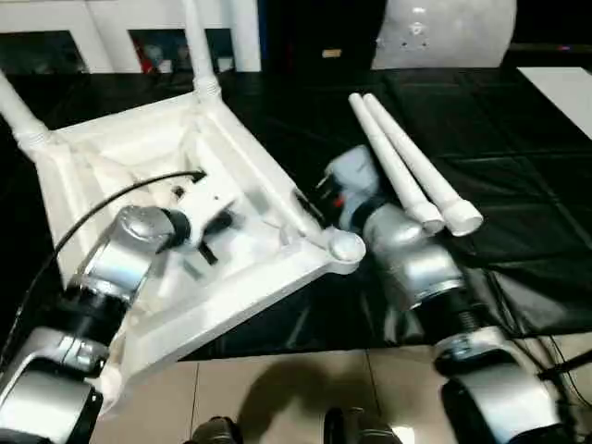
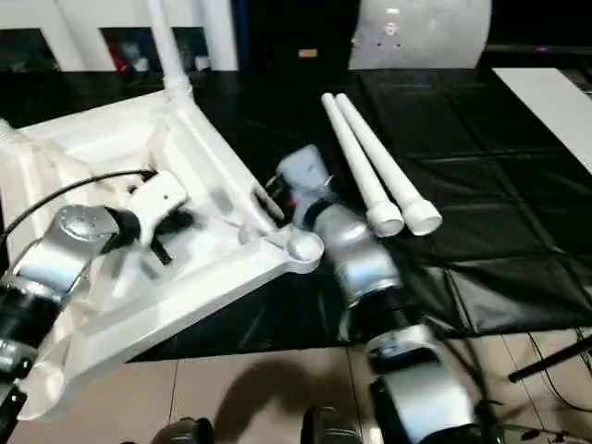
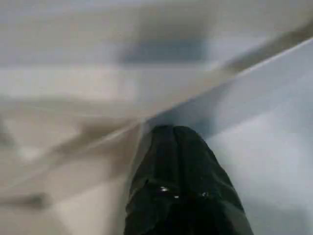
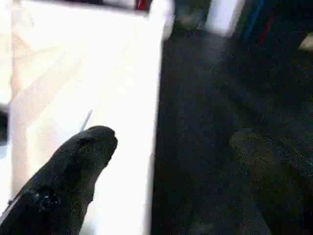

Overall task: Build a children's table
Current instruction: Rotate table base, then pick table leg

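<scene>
While blurred, tabletop (image 1: 111, 157) under left pincer (image 1: 211, 239)

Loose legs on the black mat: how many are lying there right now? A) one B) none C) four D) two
D: two loose legs lie side by side on the black mat to the right of the upturned table top, whose far corners already hold two upright legs.

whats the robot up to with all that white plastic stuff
It is putting together a small white table. The tabletop lies upside down on the black work surface, with two legs already standing in its far corner sockets. Two more legs lie side by side to the right. The left gripper, shut, is over the ribbed underside; the right gripper, open, is at the top's right edge.
</scene>
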### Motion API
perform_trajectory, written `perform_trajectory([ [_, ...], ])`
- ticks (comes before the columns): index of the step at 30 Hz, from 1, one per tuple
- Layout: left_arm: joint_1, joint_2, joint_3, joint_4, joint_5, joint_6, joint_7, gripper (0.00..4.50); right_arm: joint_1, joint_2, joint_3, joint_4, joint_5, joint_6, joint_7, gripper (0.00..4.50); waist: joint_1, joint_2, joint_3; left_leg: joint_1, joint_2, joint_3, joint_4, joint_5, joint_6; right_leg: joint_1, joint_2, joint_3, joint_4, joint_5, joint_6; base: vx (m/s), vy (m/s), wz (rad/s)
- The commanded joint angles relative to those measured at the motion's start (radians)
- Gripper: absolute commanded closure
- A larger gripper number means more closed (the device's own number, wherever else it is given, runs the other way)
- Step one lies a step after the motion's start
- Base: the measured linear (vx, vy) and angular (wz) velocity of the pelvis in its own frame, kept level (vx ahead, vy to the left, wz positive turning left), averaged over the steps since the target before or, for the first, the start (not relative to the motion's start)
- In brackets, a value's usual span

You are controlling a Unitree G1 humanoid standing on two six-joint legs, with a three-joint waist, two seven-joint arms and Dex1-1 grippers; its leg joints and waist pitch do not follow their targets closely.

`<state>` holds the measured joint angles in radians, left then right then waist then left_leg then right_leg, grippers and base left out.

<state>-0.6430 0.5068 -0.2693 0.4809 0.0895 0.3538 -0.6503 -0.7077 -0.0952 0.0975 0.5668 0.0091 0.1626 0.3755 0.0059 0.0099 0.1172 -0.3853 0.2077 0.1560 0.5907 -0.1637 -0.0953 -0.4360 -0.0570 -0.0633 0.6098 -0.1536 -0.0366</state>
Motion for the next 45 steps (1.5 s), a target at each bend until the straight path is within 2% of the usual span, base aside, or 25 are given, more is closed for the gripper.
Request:
perform_trajectory([
  [1, -0.03, -0.004, 0.031, 0.078, 0.038, -0.063, 0.09, 4.48, -0.005, -0.01, -0.039, -0.052, 0.013, 0.039, -0.033, 0.0, 0.005, 0.018, -0.088, 0.016, 0.0, 0.01, -0.059, -0.179, 0.027, 0.075, -0.049, 0.047, -0.065, -0.13, -0.203, 0.0, 0.0, 0.0],
  [2, -0.033, -0.006, 0.036, 0.088, 0.038, -0.095, 0.1, 4.48, -0.007, -0.017, -0.055, -0.065, 0.009, 0.057, -0.065, 0.0, 0.005, 0.016, -0.087, 0.013, -0.001, 0.009, -0.06, -0.174, 0.027, 0.077, -0.049, 0.046, -0.065, -0.128, -0.203, 0.0, 0.0, 0.0],
  [3, -0.029, -0.01, 0.049, 0.079, 0.027, -0.102, 0.099, 4.48, -0.009, -0.023, -0.068, -0.077, 0.004, 0.077, -0.091, 0.0, 0.006, 0.021, -0.088, 0.014, 0.001, 0.007, -0.061, -0.178, 0.022, 0.077, -0.052, 0.045, -0.062, -0.132, -0.205, 0.0, 0.0, 0.0],
  [5, -0.022, -0.029, 0.084, 0.057, -0.008, -0.124, 0.099, 4.48, -0.006, -0.035, -0.087, -0.109, -0.001, 0.106, -0.122, 0.0, 0.007, 0.015, -0.086, 0.014, -0.001, 0.009, -0.06, -0.186, 0.012, 0.078, -0.054, 0.046, -0.068, -0.166, -0.204, 0.0, 0.0, 0.0],
  [7, 0.0, -0.059, 0.139, -0.012, -0.073, -0.102, 0.088, 4.48, 0.008, -0.042, -0.105, -0.155, 0.007, 0.135, -0.134, 0.0, 0.006, 0.014, -0.084, 0.014, -0.001, 0.01, -0.06, -0.201, 0.012, 0.077, -0.054, 0.046, -0.07, -0.193, -0.199, 0.0, 0.0, 0.0],
  [8, 0.0, -0.059, 0.139, -0.012, -0.073, -0.102, 0.088, 4.48, 0.008, -0.042, -0.105, -0.155, 0.007, 0.135, -0.134, 0.0, 0.006, 0.014, -0.084, 0.012, 0.0, 0.009, -0.06, -0.196, 0.01, 0.08, -0.056, 0.047, -0.068, -0.188, -0.203, 0.0, 0.0, 0.0],
  [9, 0.024, -0.081, 0.178, -0.076, -0.118, -0.084, 0.088, 4.17, 0.027, -0.049, -0.116, -0.198, 0.017, 0.167, -0.132, 0.0, 0.008, 0.014, -0.084, 0.014, 0.002, 0.01, -0.061, -0.195, 0.012, 0.077, -0.056, 0.046, -0.07, -0.191, -0.203, 0.0, 0.0, 0.0],
  [10, 0.048, -0.101, 0.208, -0.137, -0.163, -0.054, 0.079, 4.09, 0.045, -0.054, -0.126, -0.231, 0.025, 0.192, -0.133, 0.0, 0.009, 0.014, -0.086, 0.013, 0.005, 0.011, -0.059, -0.181, 0.017, 0.08, -0.057, 0.047, -0.064, -0.159, -0.215, 0.0, 0.0, 0.0],
  [11, 0.12, -0.143, 0.236, -0.284, -0.241, -0.003, 0.091, 4.09, 0.074, -0.07, -0.156, -0.257, 0.032, 0.263, -0.147, 0.0, 0.011, 0.022, -0.086, 0.013, 0.008, 0.01, -0.06, -0.171, 0.024, 0.078, -0.055, 0.047, -0.061, -0.13, -0.227, 0.0, 0.0, 0.0],
  [13, 0.135, -0.148, 0.233, -0.314, -0.255, 0.005, 0.09, 3.91, 0.07, -0.076, -0.161, -0.244, 0.027, 0.267, -0.159, 0.0, 0.008, 0.018, -0.086, 0.013, 0.003, 0.014, -0.058, -0.189, 0.028, 0.074, -0.049, 0.044, -0.067, -0.147, -0.228, 0.0, 0.0, 0.0],
  [14, 0.182, -0.155, 0.208, -0.41, -0.283, 0.034, 0.067, 3.91, 0.029, -0.093, -0.184, -0.17, 0.024, 0.304, -0.197, 0.0, 0.005, 0.019, -0.086, 0.015, 0.006, 0.011, -0.06, -0.205, 0.02, 0.075, -0.053, 0.043, -0.065, -0.178, -0.223, 0.0, 0.0, 0.0],
  [15, 0.192, -0.157, 0.202, -0.429, -0.287, 0.039, 0.06, 3.78, 0.018, -0.097, -0.19, -0.154, 0.025, 0.316, -0.206, 0.0, 0.003, 0.016, -0.079, 0.016, 0.001, 0.015, -0.06, -0.24, 0.016, 0.068, -0.048, 0.041, -0.077, -0.243, -0.205, 0.0, 0.0, 0.0],
  [17, 0.206, -0.151, 0.189, -0.465, -0.292, 0.054, 0.046, 3.71, -0.019, -0.113, -0.191, -0.097, 0.019, 0.329, -0.211, 0.0, 0.0, 0.018, -0.079, 0.018, 0.001, 0.012, -0.059, -0.264, 0.008, 0.067, -0.049, 0.04, -0.077, -0.293, -0.188, 0.0, 0.0, 0.0],
  [18, 0.217, -0.145, 0.179, -0.498, -0.293, 0.072, 0.035, 3.71, -0.055, -0.129, -0.189, -0.043, 0.01, 0.341, -0.209, 0.0, 0.0, 0.015, -0.074, 0.018, -0.004, 0.014, -0.058, -0.284, 0.009, 0.063, -0.046, 0.038, -0.087, -0.339, -0.158, 0.0, 0.0, 0.0],
  [20, 0.244, -0.121, 0.153, -0.583, -0.301, 0.131, 0.001, 3.39, -0.147, -0.168, -0.18, 0.108, -0.012, 0.347, -0.203, 0.0, -0.007, 0.012, -0.076, 0.015, -0.001, 0.008, -0.057, -0.278, 0.001, 0.066, -0.05, 0.036, -0.076, -0.348, -0.156, 0.0, 0.0, 0.0],
  [21, 0.246, -0.119, 0.151, -0.589, -0.301, 0.135, -0.001, 3.39, -0.153, -0.171, -0.175, 0.118, -0.015, 0.349, -0.198, 0.0, -0.009, 0.012, -0.073, 0.015, -0.002, 0.009, -0.057, -0.279, 0.005, 0.063, -0.048, 0.036, -0.081, -0.349, -0.157, 0.0, 0.0, 0.0],
  [22, 0.262, -0.098, 0.137, -0.639, -0.303, 0.173, -0.013, 3.27, -0.196, -0.191, -0.142, 0.191, -0.034, 0.365, -0.157, 0.0, -0.01, 0.011, -0.071, 0.015, -0.003, 0.012, -0.054, -0.276, 0.009, 0.061, -0.048, 0.038, -0.08, -0.344, -0.158, 0.0, 0.0, 0.0],
  [25, 0.28, -0.073, 0.125, -0.692, -0.308, 0.216, -0.016, 3.13, -0.241, -0.201, -0.128, 0.269, -0.035, 0.367, -0.114, 0.0, -0.012, 0.008, -0.068, 0.009, -0.003, 0.013, -0.055, -0.254, 0.02, 0.063, -0.046, 0.038, -0.08, -0.311, -0.166, 0.0, 0.0, 0.0],
  [26, 0.289, -0.063, 0.122, -0.71, -0.311, 0.229, -0.016, 2.94, -0.263, -0.201, -0.127, 0.307, -0.032, 0.361, -0.095, 0.0, -0.014, 0.012, -0.071, 0.01, -0.002, 0.013, -0.053, -0.241, 0.027, 0.064, -0.046, 0.038, -0.074, -0.278, -0.181, 0.0, 0.0, 0.0],
  [27, 0.299, -0.056, 0.123, -0.73, -0.312, 0.244, -0.01, 2.94, -0.294, -0.201, -0.127, 0.364, -0.032, 0.366, -0.076, 0.0, -0.017, 0.008, -0.073, 0.009, 0.001, 0.012, -0.053, -0.236, 0.027, 0.066, -0.048, 0.039, -0.069, -0.261, -0.195, 0.0, 0.0, 0.0],
  [29, 0.313, -0.046, 0.121, -0.759, -0.308, 0.273, -0.006, 2.74, -0.342, -0.201, -0.123, 0.461, -0.038, 0.362, -0.059, 0.0, -0.017, 0.011, -0.072, 0.008, 0.003, 0.013, -0.053, -0.214, 0.041, 0.065, -0.047, 0.039, -0.066, -0.214, -0.227, 0.0, 0.0, 0.0],
  [31, 0.318, -0.042, 0.12, -0.769, -0.306, 0.282, -0.008, 2.56, -0.355, -0.198, -0.131, 0.491, -0.032, 0.36, -0.05, 0.0, -0.016, 0.012, -0.07, 0.007, 0.003, 0.014, -0.052, -0.208, 0.047, 0.066, -0.048, 0.038, -0.066, -0.203, -0.234, 0.0, 0.0, 0.0],
  [37, 0.328, -0.025, 0.114, -0.803, -0.302, 0.323, 0.002, 2.07, -0.398, -0.188, -0.136, 0.602, -0.027, 0.388, -0.011, 0.0, -0.009, 0.01, -0.063, 0.011, 0.004, 0.014, -0.055, -0.245, 0.039, 0.062, -0.05, 0.038, -0.07, -0.269, -0.222, 0.0, 0.0, 0.0],
  [40, 0.331, -0.014, 0.111, -0.82, -0.308, 0.351, -0.006, 2.07, -0.428, -0.187, -0.14, 0.675, -0.024, 0.407, 0.003, 0.0, -0.009, 0.012, -0.059, 0.014, 0.005, 0.012, -0.057, -0.28, 0.026, 0.058, -0.051, 0.037, -0.073, -0.311, -0.211, 0.0, 0.0, 0.0],
  [45, 0.334, -0.002, 0.104, -0.832, -0.315, 0.369, -0.02, 2.07, -0.438, -0.186, -0.12, 0.711, -0.037, 0.461, 0.065, 0.0, -0.006, 0.012, -0.061, 0.011, 0.005, 0.012, -0.057, -0.265, 0.027, 0.061, -0.051, 0.037, -0.071, -0.291, -0.214, 0.0, 0.0, 0.0],
])
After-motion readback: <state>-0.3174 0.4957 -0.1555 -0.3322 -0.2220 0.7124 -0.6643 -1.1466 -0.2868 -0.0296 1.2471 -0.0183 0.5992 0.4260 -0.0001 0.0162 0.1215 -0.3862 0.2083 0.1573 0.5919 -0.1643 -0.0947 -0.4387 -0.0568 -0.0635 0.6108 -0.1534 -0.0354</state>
